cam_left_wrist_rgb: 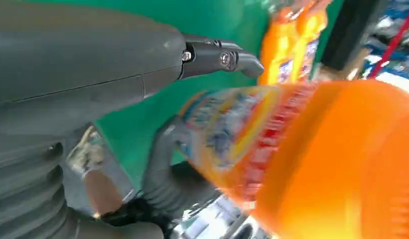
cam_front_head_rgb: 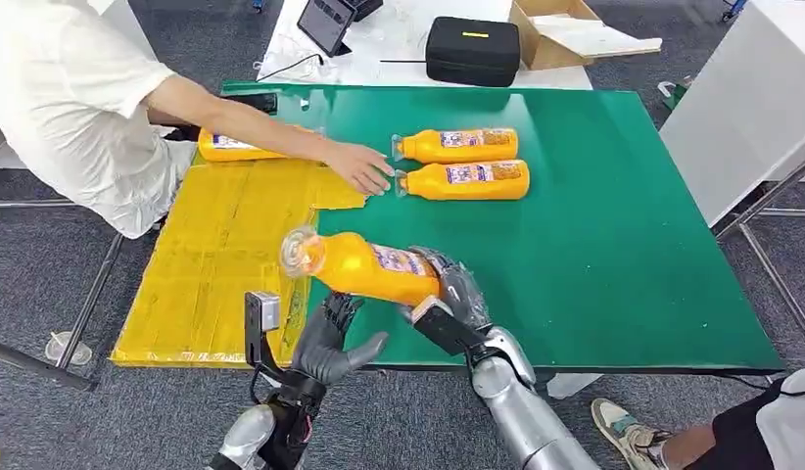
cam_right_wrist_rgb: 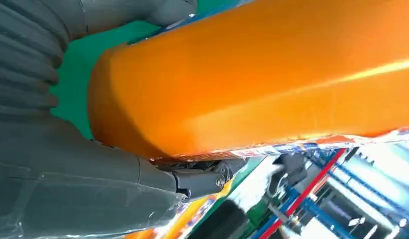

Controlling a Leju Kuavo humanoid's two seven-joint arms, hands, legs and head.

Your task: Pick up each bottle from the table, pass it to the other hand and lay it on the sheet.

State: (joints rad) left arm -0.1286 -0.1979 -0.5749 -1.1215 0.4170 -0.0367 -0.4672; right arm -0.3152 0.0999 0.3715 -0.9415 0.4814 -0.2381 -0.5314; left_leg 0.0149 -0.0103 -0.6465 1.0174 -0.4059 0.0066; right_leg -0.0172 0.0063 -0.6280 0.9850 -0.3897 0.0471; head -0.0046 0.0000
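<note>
The green surface (cam_front_head_rgb: 594, 255) carries a yellow sheet (cam_front_head_rgb: 217, 264) and two orange bottles (cam_front_head_rgb: 462, 164) lying side by side. Above its near edge the right hand (cam_front_head_rgb: 455, 292) grips a third bottle (cam_front_head_rgb: 364, 266) by its base; the left hand (cam_front_head_rgb: 330, 338) waits beneath with fingers (cam_front_head_rgb: 338, 311) spread, holding nothing

Orange plastic bottle with a printed label (cam_left_wrist_rgb: 312, 164) blurred in the left wrist view, label unreadable, base hidden inside the right hand (cam_front_head_rgb: 455, 291); far orange bottle on the yellow sheet (cam_front_head_rgb: 232, 147) partly hidden behind a person's forearm (cam_front_head_rgb: 252, 122); person's head cut off at the far left edge
</note>
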